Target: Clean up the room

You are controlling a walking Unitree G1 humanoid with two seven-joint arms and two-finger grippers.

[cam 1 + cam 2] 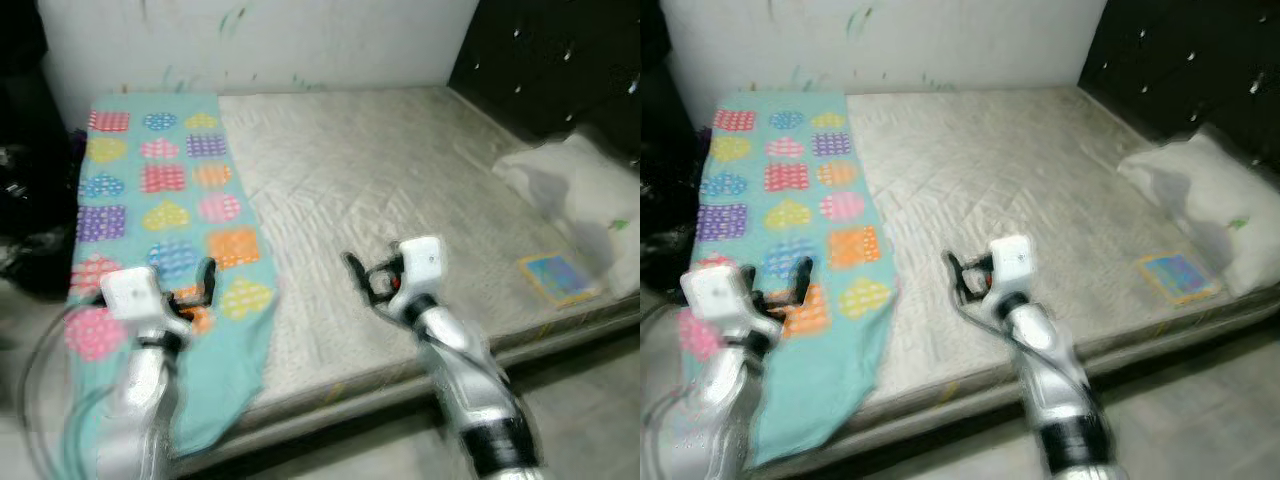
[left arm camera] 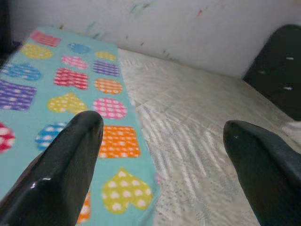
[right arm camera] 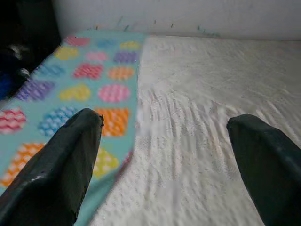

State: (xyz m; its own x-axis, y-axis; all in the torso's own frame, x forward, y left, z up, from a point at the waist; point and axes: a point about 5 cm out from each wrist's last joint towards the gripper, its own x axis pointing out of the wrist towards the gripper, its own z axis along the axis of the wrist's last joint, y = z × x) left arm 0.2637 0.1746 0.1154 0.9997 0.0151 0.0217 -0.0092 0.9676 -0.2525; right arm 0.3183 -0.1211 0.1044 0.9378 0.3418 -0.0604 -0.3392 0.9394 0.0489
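Note:
A teal blanket (image 1: 160, 190) printed with colourful hearts covers the left strip of a bare grey mattress (image 1: 400, 170) and hangs over its front edge. My left gripper (image 1: 182, 272) is open above the blanket's front part, with nothing between its fingers. In the left wrist view, the left gripper (image 2: 162, 125) looks along the blanket's right edge. My right gripper (image 1: 372, 272) is open over the bare mattress near the front edge and holds nothing. In the right wrist view, the right gripper (image 3: 164, 120) faces the mattress and blanket (image 3: 70, 89).
A white pillow (image 1: 580, 190) lies at the mattress's right side, with a small colourful book (image 1: 558, 277) in front of it. A dark headboard (image 1: 560, 50) stands at the right and a white wall (image 1: 260, 40) behind. Dark clutter (image 1: 20, 200) sits at the left. Floor (image 1: 590, 400) runs along the bed's front.

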